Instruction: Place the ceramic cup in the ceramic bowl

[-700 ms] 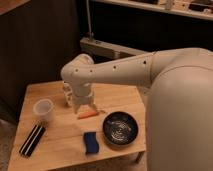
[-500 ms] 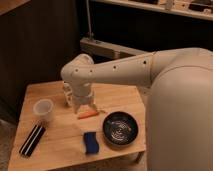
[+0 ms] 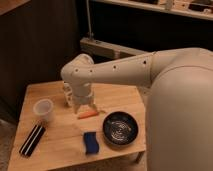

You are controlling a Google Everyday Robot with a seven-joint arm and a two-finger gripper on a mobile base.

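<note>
Entry: ceramic cup (image 3: 44, 110), upright at centre-left of frame, well apart from ceramic bowl (image 3: 120, 129) at lower centre; gripper (image 3: 85, 107), poised at frame centre over an orange object (image 3: 87, 114), jaws spread and empty, is best carried left and lowered squarely around the cup's rim

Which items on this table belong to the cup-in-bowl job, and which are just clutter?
Job: ceramic cup, table's left side; ceramic bowl, right side; gripper, between them at mid-table, away from the cup.
Lying about: orange stick, blue sponge, black striped bars, small white bottle.
</note>
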